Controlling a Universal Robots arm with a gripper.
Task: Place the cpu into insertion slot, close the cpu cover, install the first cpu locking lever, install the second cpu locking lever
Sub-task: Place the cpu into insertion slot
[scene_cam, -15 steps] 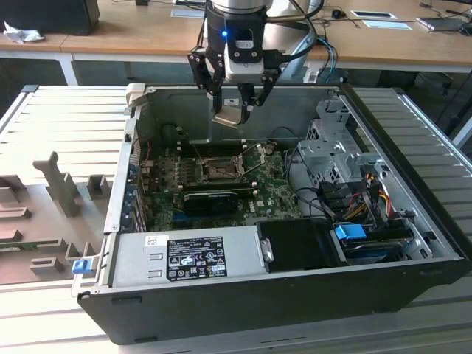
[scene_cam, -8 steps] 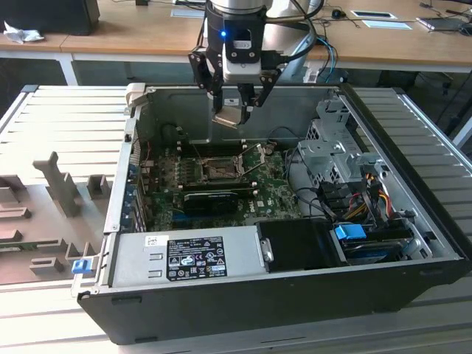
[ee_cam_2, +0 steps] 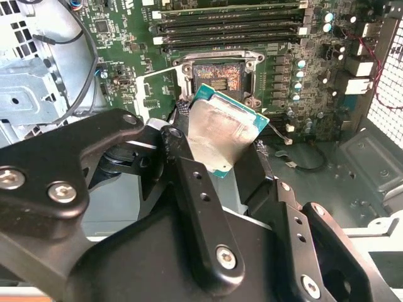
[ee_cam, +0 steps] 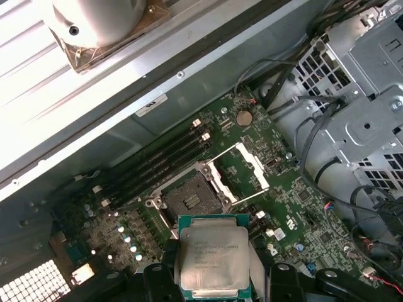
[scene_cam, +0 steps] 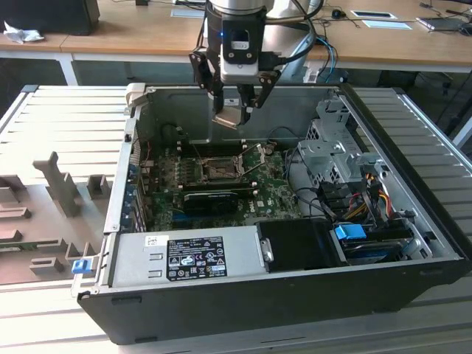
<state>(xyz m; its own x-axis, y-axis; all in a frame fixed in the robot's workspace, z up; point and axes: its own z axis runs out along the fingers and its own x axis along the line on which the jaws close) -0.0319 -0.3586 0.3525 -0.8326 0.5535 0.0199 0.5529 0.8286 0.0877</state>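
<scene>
My gripper [scene_cam: 234,110] hangs over the open computer case, shut on the cpu [scene_cam: 230,116], a flat silvery-beige square chip on a green carrier. In both wrist views the cpu [ee_cam_2: 220,129] [ee_cam: 211,255] sits between the black fingers [ee_cam_2: 189,182] [ee_cam: 154,277], tilted and well above the board. The insertion slot [scene_cam: 220,171] [ee_cam_2: 214,78] [ee_cam: 189,198] lies bare below, dark centre exposed. Its cpu cover [ee_cam: 242,170] stands swung open beside the slot, a silvery frame with a square window. Thin lever wires [scene_cam: 251,158] stick up near the socket.
The green motherboard [scene_cam: 276,193] fills the case floor, with long black memory slots [ee_cam: 157,167] beside the socket and a long black card [scene_cam: 210,199] in front. A power supply [scene_cam: 184,254], drive cage [scene_cam: 335,140] and cable bundle [scene_cam: 346,195] crowd the exterior view's right and front.
</scene>
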